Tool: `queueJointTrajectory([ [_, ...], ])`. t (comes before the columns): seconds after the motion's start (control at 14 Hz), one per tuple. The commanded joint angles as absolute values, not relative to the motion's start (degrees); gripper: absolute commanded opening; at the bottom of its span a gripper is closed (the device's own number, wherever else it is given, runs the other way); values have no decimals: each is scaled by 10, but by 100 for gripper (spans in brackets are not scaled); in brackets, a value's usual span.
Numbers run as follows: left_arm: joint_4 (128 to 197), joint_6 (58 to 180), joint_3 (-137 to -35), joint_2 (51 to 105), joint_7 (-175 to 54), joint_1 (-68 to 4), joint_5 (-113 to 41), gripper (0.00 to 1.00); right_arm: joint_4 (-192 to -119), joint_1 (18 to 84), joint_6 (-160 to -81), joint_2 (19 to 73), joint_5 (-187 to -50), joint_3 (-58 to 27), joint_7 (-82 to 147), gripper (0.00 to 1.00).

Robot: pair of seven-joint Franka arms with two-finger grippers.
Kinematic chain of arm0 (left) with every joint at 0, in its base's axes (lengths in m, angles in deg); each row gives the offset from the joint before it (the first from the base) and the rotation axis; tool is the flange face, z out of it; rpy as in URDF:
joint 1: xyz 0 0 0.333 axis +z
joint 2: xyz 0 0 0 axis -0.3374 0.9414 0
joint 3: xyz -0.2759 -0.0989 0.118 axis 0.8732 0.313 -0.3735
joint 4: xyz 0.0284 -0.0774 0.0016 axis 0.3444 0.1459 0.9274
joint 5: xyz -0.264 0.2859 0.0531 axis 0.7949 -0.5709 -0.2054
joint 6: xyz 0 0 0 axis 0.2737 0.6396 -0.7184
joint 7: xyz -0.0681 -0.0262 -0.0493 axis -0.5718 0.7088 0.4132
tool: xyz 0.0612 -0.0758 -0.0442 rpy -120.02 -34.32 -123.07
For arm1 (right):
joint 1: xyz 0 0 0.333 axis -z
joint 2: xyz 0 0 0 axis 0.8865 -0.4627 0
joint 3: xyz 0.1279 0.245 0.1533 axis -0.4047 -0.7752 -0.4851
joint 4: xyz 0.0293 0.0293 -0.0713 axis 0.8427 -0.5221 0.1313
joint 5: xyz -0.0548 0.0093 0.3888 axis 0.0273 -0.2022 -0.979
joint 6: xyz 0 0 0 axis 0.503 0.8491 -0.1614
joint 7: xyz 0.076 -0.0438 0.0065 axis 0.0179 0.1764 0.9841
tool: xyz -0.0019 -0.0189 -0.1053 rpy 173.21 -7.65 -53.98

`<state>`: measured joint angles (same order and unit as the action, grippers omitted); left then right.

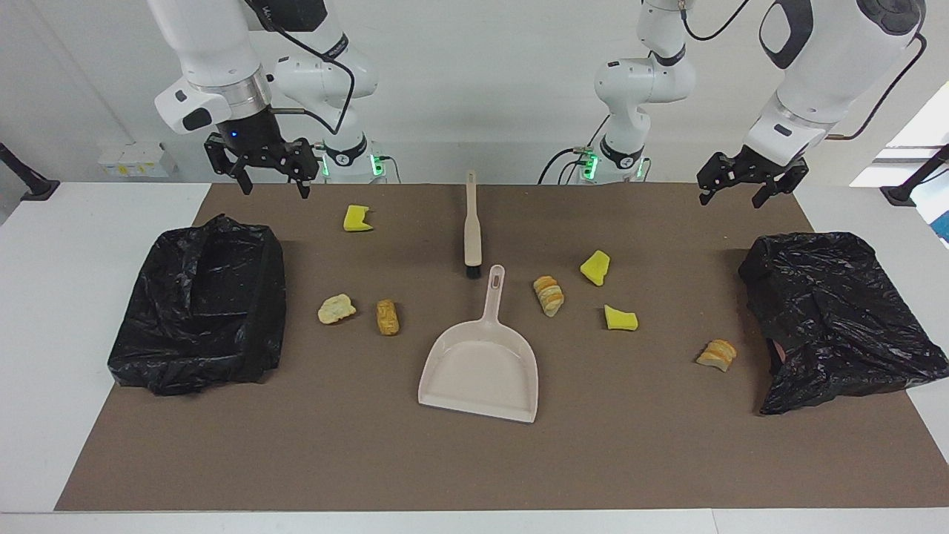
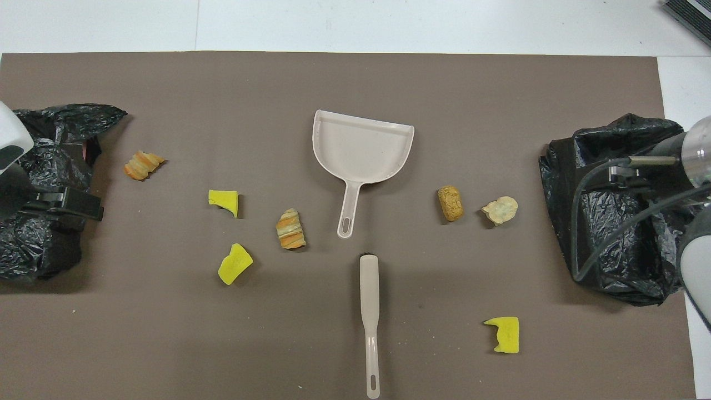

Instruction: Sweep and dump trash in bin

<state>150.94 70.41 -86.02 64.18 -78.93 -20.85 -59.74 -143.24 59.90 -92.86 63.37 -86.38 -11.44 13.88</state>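
Brush [image 1: 472, 226] is seen lying handle toward the robots between both raised grippers, left [image 1: 747, 183] and right [image 1: 269, 174], fingers apart, nothing held.

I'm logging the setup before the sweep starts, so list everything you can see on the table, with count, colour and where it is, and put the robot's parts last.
sponge chunks: three, bright yellow; one toward the right arm's end, near the robots; two toward the left arm's end.
bread-like lumps: four, tan-golden; one toward the right arm's end, a paler one beside it; one beside the dustpan's handle; one by the bin at the left arm's end.
dustpan: one, beige, mid-table, lying flat.
brush: one, beige with black bristles, nearer the robots than the dustpan.
bins: two, lined with black bags, one at each end.
mat: one, brown, covering the table.
left gripper: open, in the air, empty.
right gripper: open, in the air, empty.
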Motion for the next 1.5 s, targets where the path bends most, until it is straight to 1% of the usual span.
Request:
queueJointTrajectory([
  [0.0,1507,709,-863,639,-794,-209,-590,100,-1448,600,-930,647,-872,-115,131,100],
  [0.29,1509,707,-863,639,-798,-210,-591,100,-1445,607,-942,642,-885,-115,127,100],
  [0.36,1509,707,-863,638,-798,-209,-591,100,-1450,605,-960,643,-885,-115,123,100],
  [0.5,1513,709,-863,637,-797,-211,-591,100,-1459,592,-968,639,-886,-116,112,100],
  [0.64,1534,710,-863,628,-797,-216,-591,100,-1464,579,-1015,628,-885,-116,64,100],
  [0.71,1550,711,-863,627,-797,-217,-590,100,-1466,577,-1030,620,-885,-116,46,100],
  [0.86,1585,727,-862,620,-799,-218,-590,100,-1466,553,-1044,599,-884,-116,34,100],
  [1.0,1647,763,-859,596,-817,-220,-590,100,-1460,530,-1071,577,-877,-116,8,100],
  [1.21,1744,817,-859,568,-814,-270,-590,100,-1448,506,-1109,541,-871,-116,-21,100],
  [1.36,1786,853,-859,566,-807,-309,-590,100,-1400,481,-1107,496,-871,-115,-36,100],
  [1.43,1805,872,-859,562,-805,-329,-589,100,-1388,473,-1107,475,-870,-115,-50,100],
])
